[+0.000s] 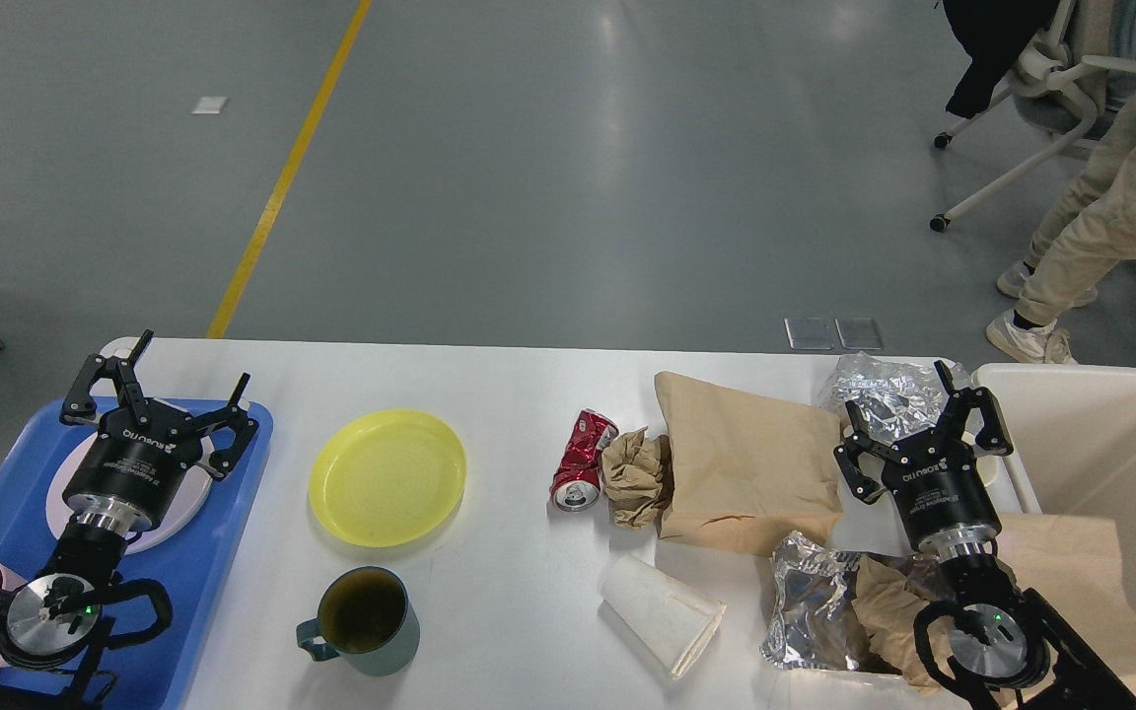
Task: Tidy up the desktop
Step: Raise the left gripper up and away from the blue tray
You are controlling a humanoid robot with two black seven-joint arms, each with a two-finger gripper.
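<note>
**Across the desktop: litter right, dishes left**

Under both arms lies the white desktop (509,394), filling the lower part of the head view w/ grey floor beyond its far edge. At the right end stands a cream plastic bin (1110,444), its rim touching the desktop's right side. At the left end sits a blue tray (223,552) holding a white plate (183,513), mostly hidden by the left arm; a pink item at the tray's near-left corner is too cut off to name.

Right of centre lies a flat brown paper bag (745,463). Just beside its left edge is a crumpled brown paper wad (635,478), touching a crushed red soda can (581,461) lying on its side. Behind the bag's far-right corner sits a crumpled foil ball (884,390). Near the front edge, more crumpled foil (810,602) w/ brown paper tucked in it lies partly under the right arm. A white paper cup (662,611) lies on its side, squashed, between that foil and the mug.

Left of centre: a yellow plate (389,476), empty, near the tray but apart. In front of it, a dark teal mug (366,621), upright, handle to the left.

Left gripper (183,370) hangs above the tray's far edge, fingers spread wide, nothing in them. Right gripper (898,390) hangs over the foil ball, fingers also spread, holding nothing.
</note>
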